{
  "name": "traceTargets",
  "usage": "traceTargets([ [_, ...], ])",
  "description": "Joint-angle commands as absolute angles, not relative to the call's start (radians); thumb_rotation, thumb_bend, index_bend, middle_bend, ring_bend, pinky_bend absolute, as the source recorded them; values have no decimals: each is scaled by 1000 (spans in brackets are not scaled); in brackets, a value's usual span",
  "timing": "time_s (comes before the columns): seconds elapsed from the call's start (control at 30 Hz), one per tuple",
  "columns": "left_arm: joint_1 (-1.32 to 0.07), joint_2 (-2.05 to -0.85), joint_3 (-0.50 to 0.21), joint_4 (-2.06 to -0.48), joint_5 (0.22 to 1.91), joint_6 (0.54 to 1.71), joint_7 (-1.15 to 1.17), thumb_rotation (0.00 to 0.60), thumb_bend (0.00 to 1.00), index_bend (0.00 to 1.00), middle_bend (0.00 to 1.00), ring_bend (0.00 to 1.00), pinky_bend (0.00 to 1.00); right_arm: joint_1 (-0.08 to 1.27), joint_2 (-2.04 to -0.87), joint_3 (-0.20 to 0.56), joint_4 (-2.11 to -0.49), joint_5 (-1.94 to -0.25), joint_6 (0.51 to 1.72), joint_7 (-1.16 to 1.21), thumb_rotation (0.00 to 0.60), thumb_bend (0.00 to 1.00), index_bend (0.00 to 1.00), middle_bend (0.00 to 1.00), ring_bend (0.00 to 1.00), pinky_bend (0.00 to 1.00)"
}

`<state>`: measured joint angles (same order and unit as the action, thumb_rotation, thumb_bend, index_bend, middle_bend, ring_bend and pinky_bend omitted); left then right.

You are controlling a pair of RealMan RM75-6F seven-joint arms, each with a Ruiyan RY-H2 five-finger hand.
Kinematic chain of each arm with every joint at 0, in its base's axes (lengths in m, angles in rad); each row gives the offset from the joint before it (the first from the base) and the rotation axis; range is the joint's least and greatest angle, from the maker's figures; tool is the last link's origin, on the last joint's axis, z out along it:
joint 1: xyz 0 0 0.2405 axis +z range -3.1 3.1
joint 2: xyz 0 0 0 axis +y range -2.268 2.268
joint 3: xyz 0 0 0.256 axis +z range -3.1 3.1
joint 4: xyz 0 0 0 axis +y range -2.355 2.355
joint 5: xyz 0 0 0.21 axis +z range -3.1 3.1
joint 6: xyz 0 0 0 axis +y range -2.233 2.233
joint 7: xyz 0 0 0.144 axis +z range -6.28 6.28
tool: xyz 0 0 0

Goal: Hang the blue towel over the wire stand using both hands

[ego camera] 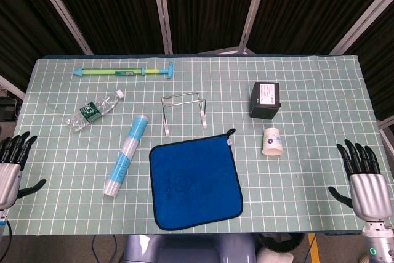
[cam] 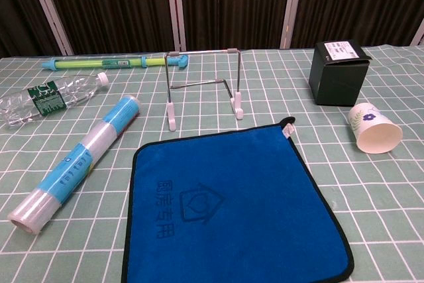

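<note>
The blue towel (ego camera: pixel 194 178) (cam: pixel 232 207) lies flat and unfolded on the green checked cloth, near the front edge, with a small black loop at its far right corner. Just behind it stands the wire stand (ego camera: pixel 183 113) (cam: pixel 203 84), upright on white feet, bare. My left hand (ego camera: pixel 12 165) hovers open at the table's left edge, fingers spread, holding nothing. My right hand (ego camera: pixel 363 177) is open at the right edge, likewise holding nothing. Both hands are far from the towel and show only in the head view.
A rolled plastic tube (ego camera: pixel 126 154) lies left of the towel, with a clear water bottle (ego camera: pixel 94 110) and a green-blue pump (ego camera: pixel 123 72) beyond it. A black box (ego camera: pixel 265 100) and a paper cup (ego camera: pixel 273 141) sit to the right of the stand.
</note>
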<state>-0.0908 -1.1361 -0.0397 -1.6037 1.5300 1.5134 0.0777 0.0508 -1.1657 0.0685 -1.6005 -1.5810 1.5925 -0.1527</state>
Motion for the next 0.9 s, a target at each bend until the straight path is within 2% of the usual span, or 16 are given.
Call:
traceTargets([
  [0.03,-91,-1135,-39,-1603,1526,1509,78,600,0,0,0,0,0,51,-1165,68,-1601,-1581,1590,-150,600,0,0,0,0,0],
  [0.23,-93,-1135,-41,-1607,1520,1504,83,600,0,0,0,0,0,68,-1161,57,-1610,-1587,1549,-120,600,0,0,0,0,0],
  [0.4,-95,-1130,-41,-1627,1509,1493,90,600,0,0,0,0,0,136,-1174,54,-1592,-1638,1469,-111,600,0,0,0,0,0],
  [0.53,-89,-1111,-39,-1676,1459,1469,145,600,0,0,0,0,0,296,-1227,42,-1523,-1777,1330,45,600,0,0,0,0,0],
  [0.7,-87,-1129,-50,-1660,1436,1476,166,600,0,0,0,0,0,423,-1289,34,-1408,-1858,1223,77,600,0,2,0,0,0],
  [0.9,-80,-1148,-48,-1653,1438,1491,211,600,0,0,0,0,0,552,-1381,6,-1249,-1943,1159,145,600,0,37,0,0,0],
])
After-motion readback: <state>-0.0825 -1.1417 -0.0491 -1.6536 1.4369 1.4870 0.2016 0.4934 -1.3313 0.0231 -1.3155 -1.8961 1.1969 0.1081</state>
